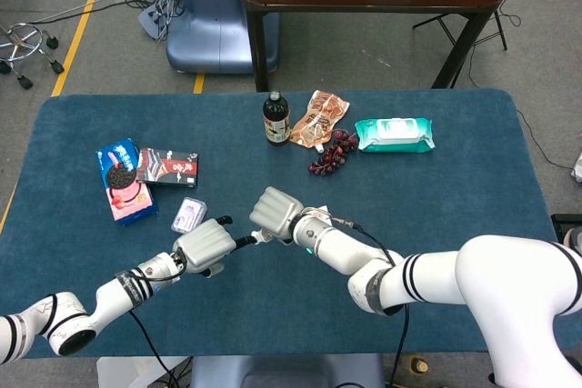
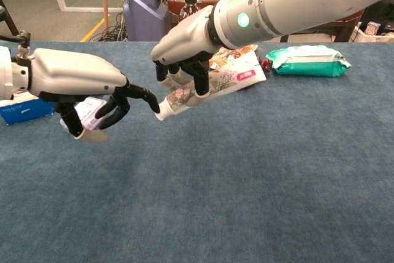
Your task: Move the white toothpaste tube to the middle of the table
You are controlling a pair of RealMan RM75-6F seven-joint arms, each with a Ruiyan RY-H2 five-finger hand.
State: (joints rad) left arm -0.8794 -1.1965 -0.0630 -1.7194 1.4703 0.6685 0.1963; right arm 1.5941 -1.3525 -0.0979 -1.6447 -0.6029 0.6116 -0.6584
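Near the middle of the blue worktop (image 1: 473,188), toward its front edge, the white toothpaste tube (image 2: 212,85) was held off the surface by the right hand (image 2: 184,50), whose dark fingers (image 2: 201,78) closed over the tube's middle from above. The tube's long axis ran on a slant in the chest view: capped end low and pointing toward the robot's left, flat crimped end raised toward the right and the far side. In the head view only a small white piece of it showed beneath the right hand (image 1: 275,212).

Left hand (image 2: 77,78): holding nothing, fingers curled and apart, one dark fingertip (image 2: 152,101) reaching to the tube's capped end; whether it touched could not be told.

Other items on the worktop:
- small clear packet (image 1: 188,214), just behind the left hand (image 1: 205,244);
- blue and pink cookie box, far left;
- dark snack box (image 1: 168,167) beside it;
- dark bottle (image 1: 276,119), upright, at the far edge;
- brown snack pouch (image 1: 320,117) and a cluster of dark red grapes (image 1: 333,154) beside the bottle;
- green wet-wipe pack (image 1: 394,134), further right.
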